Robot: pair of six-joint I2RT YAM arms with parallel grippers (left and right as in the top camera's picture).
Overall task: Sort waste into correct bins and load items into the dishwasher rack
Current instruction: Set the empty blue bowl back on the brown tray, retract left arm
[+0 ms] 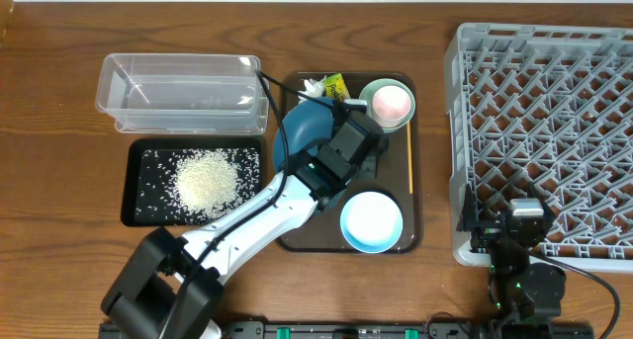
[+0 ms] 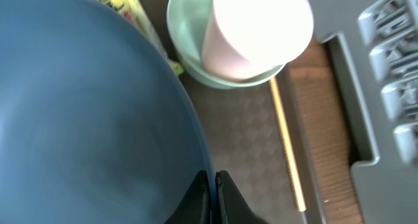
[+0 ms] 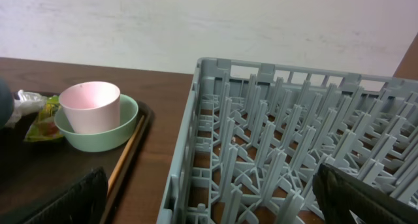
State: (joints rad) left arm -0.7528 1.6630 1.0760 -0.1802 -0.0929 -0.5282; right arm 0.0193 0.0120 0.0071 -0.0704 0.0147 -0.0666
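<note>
My left gripper (image 1: pixel 336 139) is shut on the rim of the large dark-blue bowl (image 1: pixel 305 127) and holds it tilted over the brown serving tray (image 1: pixel 411 171). In the left wrist view the jaws (image 2: pixel 214 185) pinch the bowl's edge (image 2: pixel 85 106). The pink cup (image 1: pixel 391 100) stands in the mint bowl (image 1: pixel 370 90). The light-blue bowl (image 1: pixel 372 220) sits at the tray's front. A tissue (image 1: pixel 315 85) and a yellow-green wrapper (image 1: pixel 335 83) lie at the tray's back. Rice (image 1: pixel 206 179) lies in the black tray (image 1: pixel 138 206). My right gripper (image 3: pixel 215 198) is open at the grey rack's (image 1: pixel 544 131) front-left corner.
The clear tub (image 1: pixel 178 92) stands behind the black tray and looks empty. The rack fills the right side of the table. A strip of bare wood separates the serving tray from the rack. The pink cup (image 3: pixel 91 106) and mint bowl (image 3: pixel 114 138) show in the right wrist view.
</note>
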